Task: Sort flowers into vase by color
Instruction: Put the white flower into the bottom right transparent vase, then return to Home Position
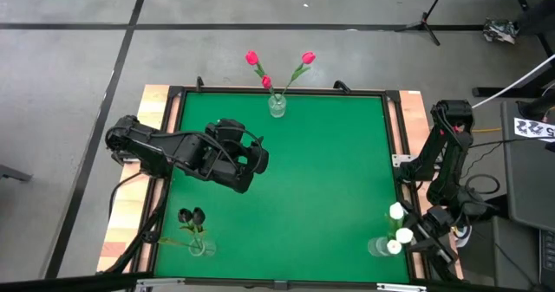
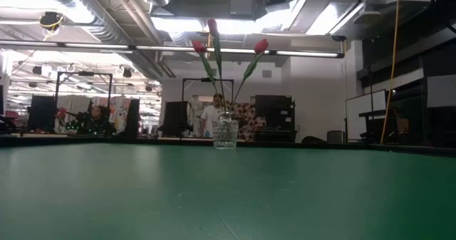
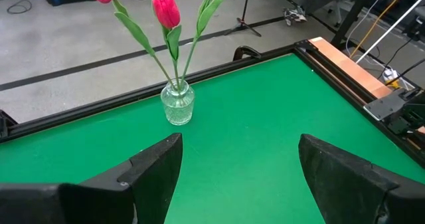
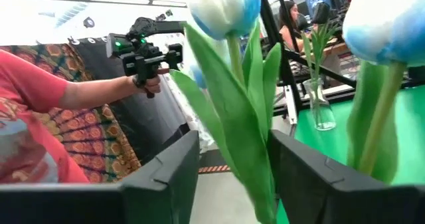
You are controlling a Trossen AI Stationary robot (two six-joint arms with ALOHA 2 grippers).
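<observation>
Three glass vases stand on the green desk [image 1: 321, 171], each with its own colour of tulip. Pink-red tulips [image 1: 265, 81] sit in the clear vase [image 1: 277, 107] at the far edge, three heads showing. Near-black tulips [image 1: 192, 216] are in a vase [image 1: 201, 247] at the near left corner. White tulips [image 1: 400, 235] are in a vase [image 1: 378, 247] at the near right corner.

Left gripper [image 1: 251, 164] hovers over the left-centre of the desk, fingers [image 3: 154, 167] spread wide apart, nothing between them. In the left wrist view the pink-red vase [image 3: 177, 104] stands well ahead of the fingertips, slightly toward the left finger's side, upright, stems fanned. Bare green surface lies between the fingers and the vase.

Right gripper [image 1: 416, 231] is at the near right corner, just beside the white tulips. In the right wrist view its fingers [image 4: 166, 177] stand apart on either side of a white tulip's green stem and leaves [image 4: 242, 111]; the finger pads are not closed on it. A second white head [image 4: 388, 21] is outside the other finger. Past the fingers, a person in a red shirt [image 4: 30, 111] holds a black device [image 4: 143, 51] in one hand.

Low view: only the pink-red vase [image 2: 225, 133] shows on the desk, room behind it.
</observation>
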